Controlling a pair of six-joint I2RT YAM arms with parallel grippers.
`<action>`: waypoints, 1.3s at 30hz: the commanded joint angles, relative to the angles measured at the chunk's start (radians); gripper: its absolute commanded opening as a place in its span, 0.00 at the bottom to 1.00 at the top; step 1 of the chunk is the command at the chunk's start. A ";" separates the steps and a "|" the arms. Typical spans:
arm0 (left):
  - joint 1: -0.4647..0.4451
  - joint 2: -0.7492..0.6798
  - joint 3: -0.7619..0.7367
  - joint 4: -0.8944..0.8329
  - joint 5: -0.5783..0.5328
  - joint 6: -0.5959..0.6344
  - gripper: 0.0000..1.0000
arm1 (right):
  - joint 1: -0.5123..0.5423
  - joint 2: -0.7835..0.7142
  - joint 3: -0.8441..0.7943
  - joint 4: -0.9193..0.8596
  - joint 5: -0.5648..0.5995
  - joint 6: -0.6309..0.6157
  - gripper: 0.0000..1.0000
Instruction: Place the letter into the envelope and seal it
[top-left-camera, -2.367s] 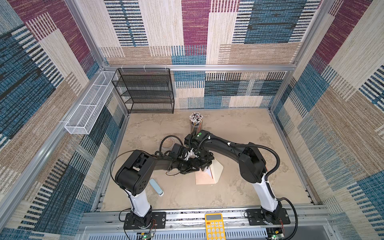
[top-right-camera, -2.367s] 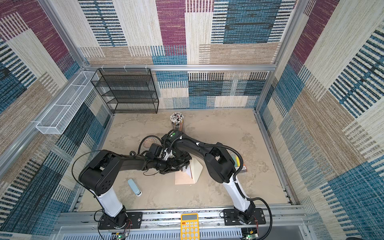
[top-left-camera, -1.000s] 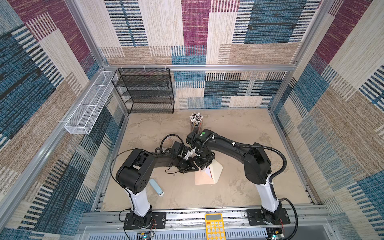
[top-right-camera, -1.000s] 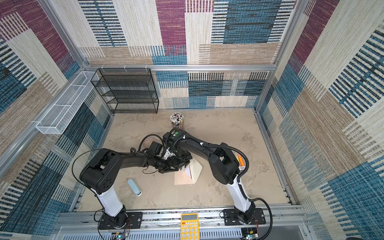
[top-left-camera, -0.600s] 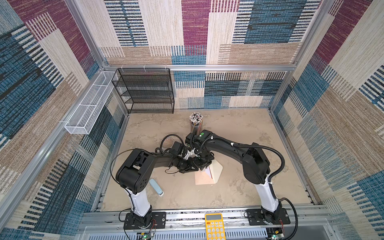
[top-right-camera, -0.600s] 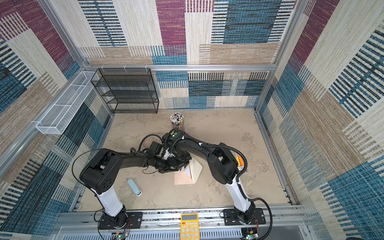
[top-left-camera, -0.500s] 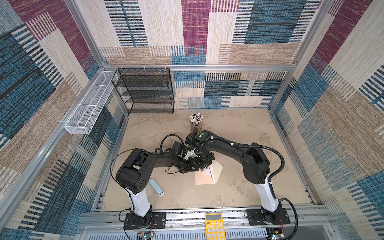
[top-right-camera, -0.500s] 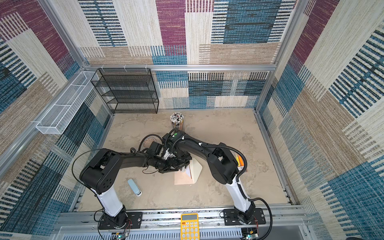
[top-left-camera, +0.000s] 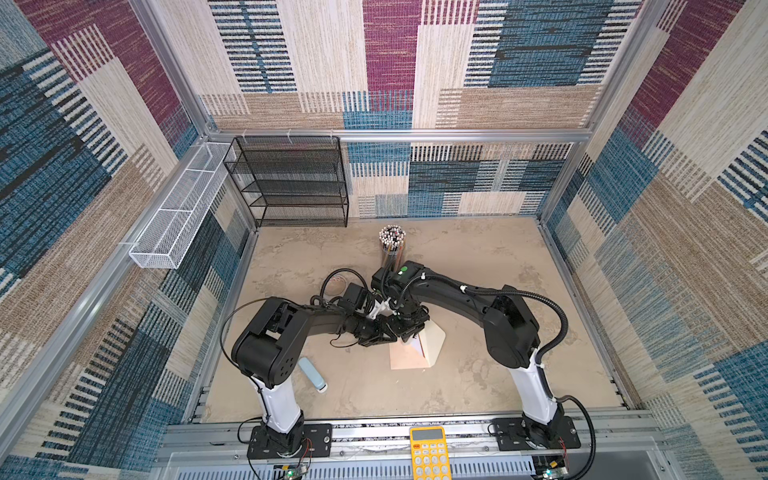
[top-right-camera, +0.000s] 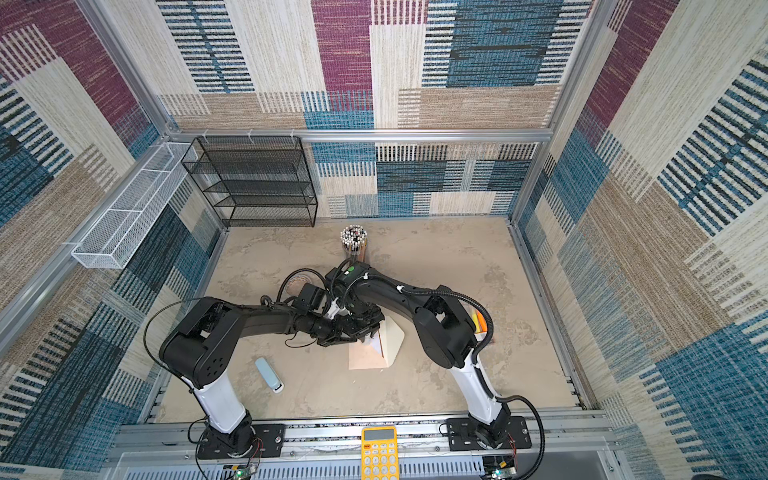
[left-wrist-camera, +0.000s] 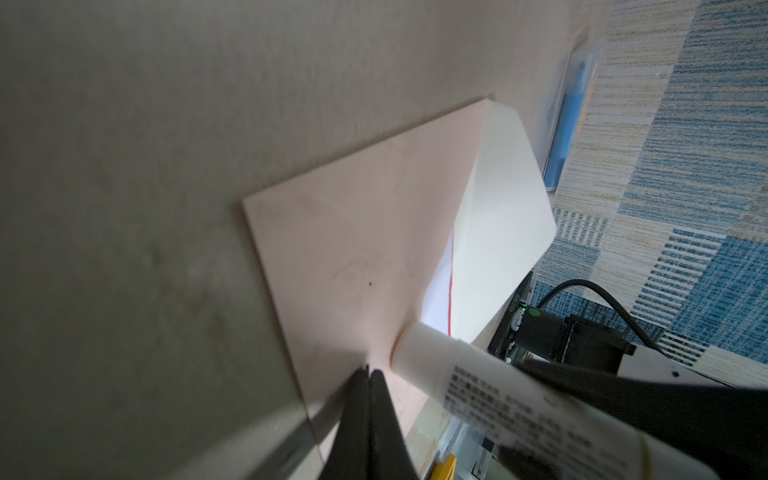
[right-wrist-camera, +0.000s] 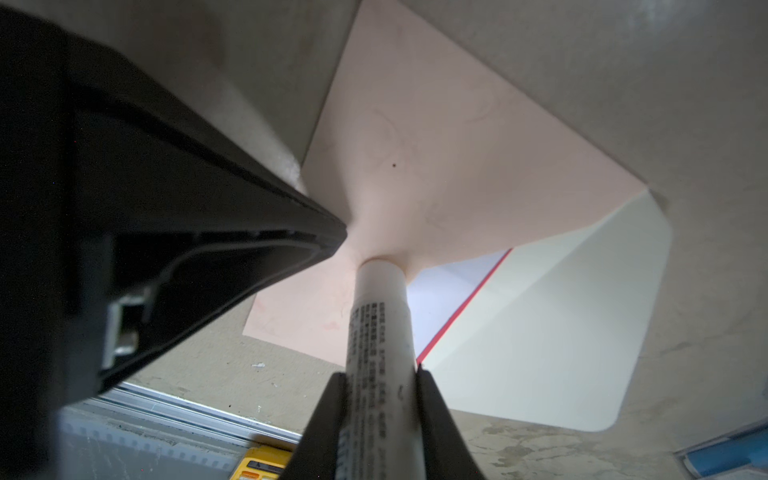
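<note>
The peach envelope (top-left-camera: 409, 357) (top-right-camera: 365, 355) lies flat in the middle of the table with its cream flap (left-wrist-camera: 498, 228) (right-wrist-camera: 540, 332) folded open. The letter (right-wrist-camera: 449, 299) (left-wrist-camera: 436, 307) sits inside it; only a white strip with a red edge shows at the mouth. My right gripper (right-wrist-camera: 380, 372) (top-left-camera: 409, 328) is shut on a white glue stick (right-wrist-camera: 380, 324) (left-wrist-camera: 478, 374), whose tip rests on the envelope's body (right-wrist-camera: 436, 145) beside the mouth. My left gripper (left-wrist-camera: 369, 372) (top-left-camera: 388, 336) is shut, with its tips pressing the envelope (left-wrist-camera: 353, 232) close to the stick.
A pale blue tube (top-left-camera: 312, 374) lies on the table left of the envelope. A pencil cup (top-left-camera: 392, 245) stands behind the arms. A black wire rack (top-left-camera: 291, 183) and white wire basket (top-left-camera: 178, 212) sit at back left. A yellow calculator (top-left-camera: 429, 453) rests on the front rail.
The right arm's elbow has swayed slightly. Both grippers stay at the envelope's mouth, and the envelope has not shifted.
</note>
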 joint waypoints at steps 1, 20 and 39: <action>0.001 0.010 -0.007 -0.102 -0.120 0.020 0.00 | 0.001 0.028 0.004 0.001 0.031 0.000 0.00; 0.001 0.030 -0.003 -0.092 -0.107 0.020 0.00 | 0.022 0.085 0.095 0.001 -0.031 -0.008 0.00; 0.001 0.030 0.021 -0.161 -0.143 0.043 0.00 | -0.042 -0.070 0.016 0.003 0.025 0.009 0.00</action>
